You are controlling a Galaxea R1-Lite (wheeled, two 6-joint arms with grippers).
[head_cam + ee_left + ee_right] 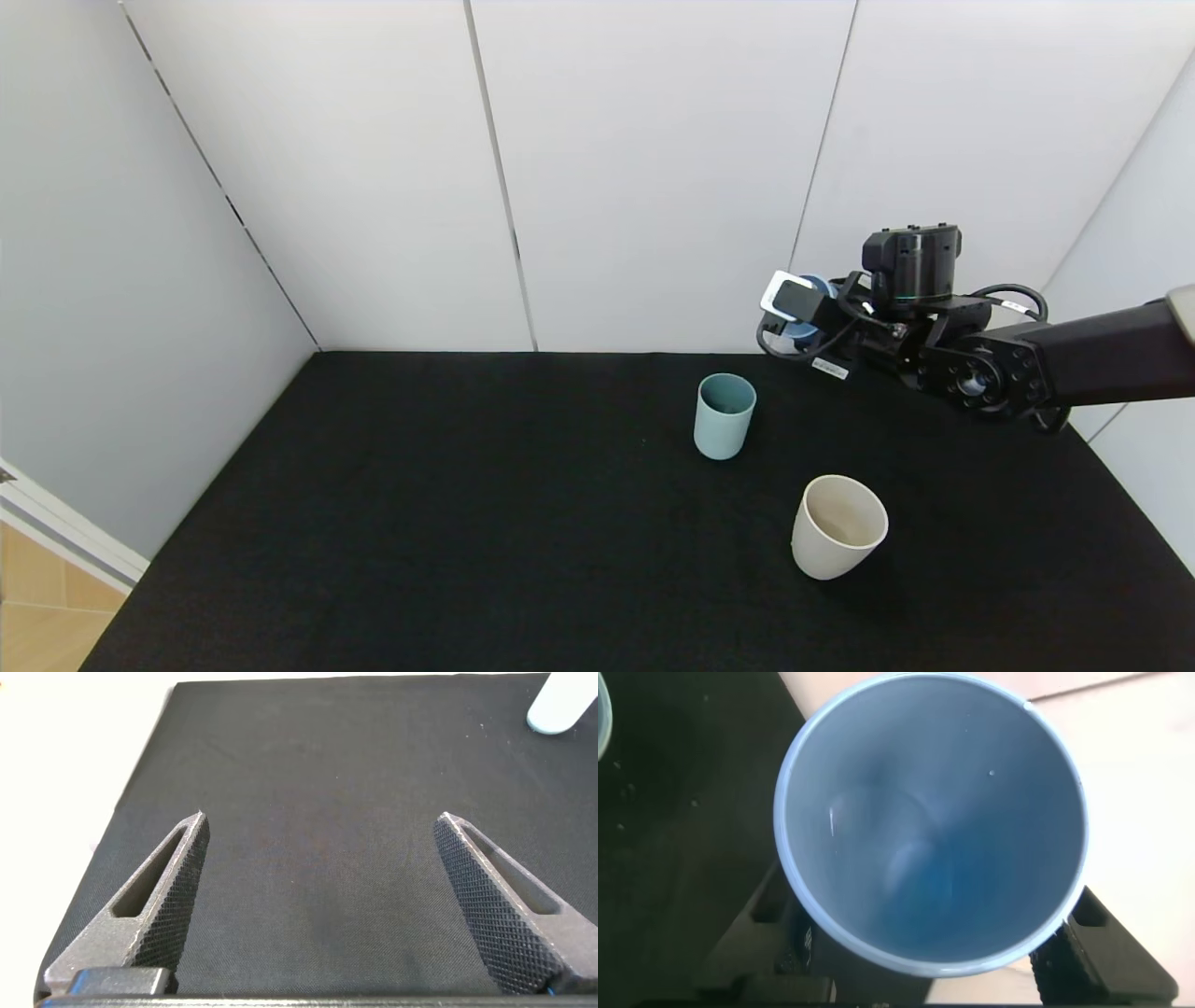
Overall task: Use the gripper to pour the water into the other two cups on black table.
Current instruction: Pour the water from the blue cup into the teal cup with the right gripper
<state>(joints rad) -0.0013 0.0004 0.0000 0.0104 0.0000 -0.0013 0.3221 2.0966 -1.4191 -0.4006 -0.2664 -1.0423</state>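
My right gripper [794, 322] is shut on a light blue cup [801, 331] and holds it high above the back right of the black table [467, 523], tipped toward the left. In the right wrist view the cup [934, 812] fills the picture, with the black fingers [757, 924] on either side; clear water is barely visible inside it. The teal-green cup [724, 415] stands upright below and to the left of the gripper. The cream-beige cup [838, 525] stands nearer the front. My left gripper [322, 819] is open and empty, high over the table, and out of the head view.
White wall panels close the table at the back and both sides. The table's left edge [140, 775] shows in the left wrist view, with a pale cup [561, 709] at the far corner. A cup rim [603, 719] shows at the right wrist view's edge.
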